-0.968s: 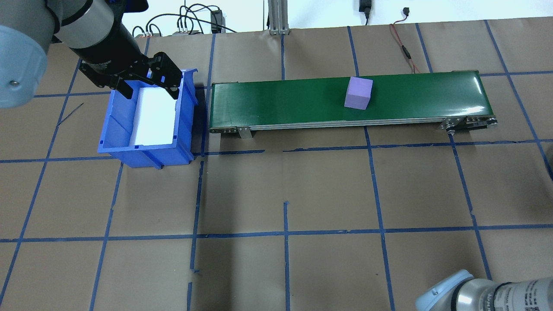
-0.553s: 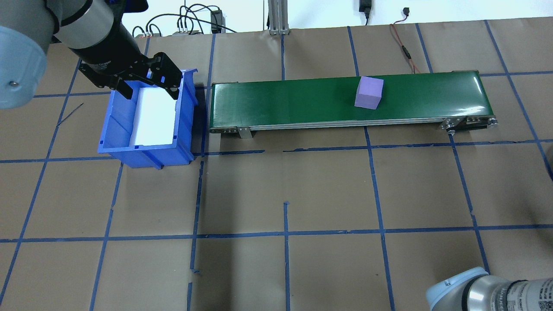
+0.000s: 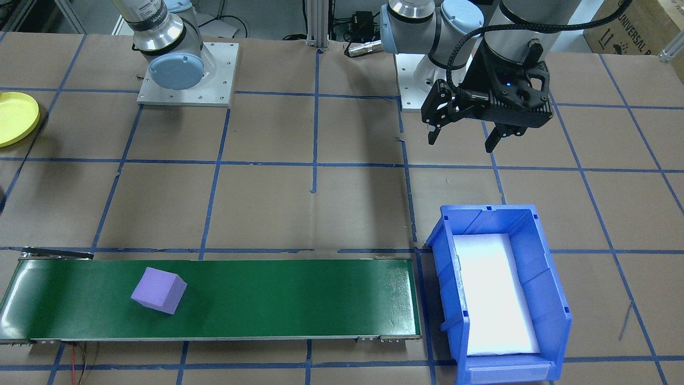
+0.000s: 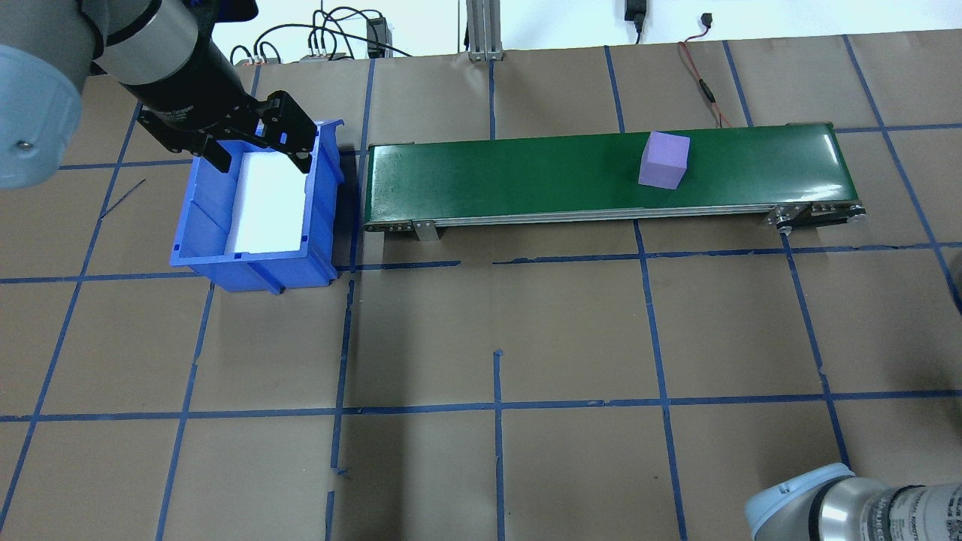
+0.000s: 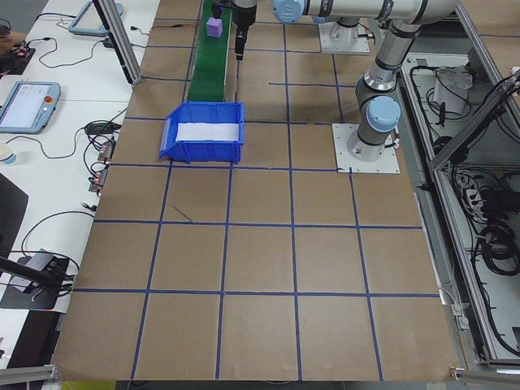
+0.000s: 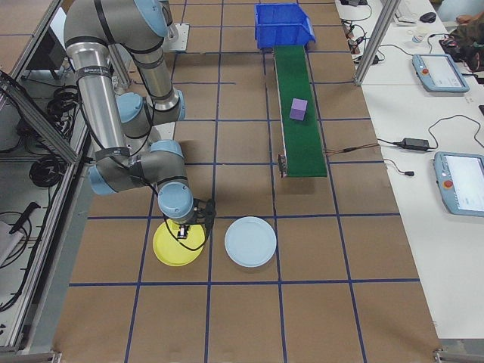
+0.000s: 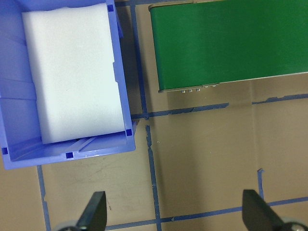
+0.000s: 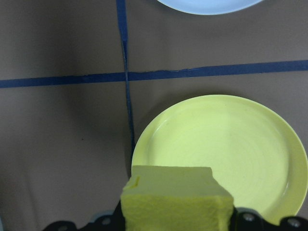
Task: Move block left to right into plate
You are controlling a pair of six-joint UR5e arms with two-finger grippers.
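Since the earlier frame, you saw the purple block [image 4: 664, 159] travel further right along the green belt [image 4: 511, 176]. At your left, the left gripper [image 4: 259, 154] hung high over the table beside the blue bin [image 4: 255, 267] with its jaws spread wide and empty. The purple block stood on the belt's right portion. At your right, the right gripper [image 6: 187, 229] was clamped on a yellow block [image 8: 175, 197], held over the edge of the yellow plate [image 8: 231, 144]. A pale blue plate [image 6: 250, 241] lay just beside it.
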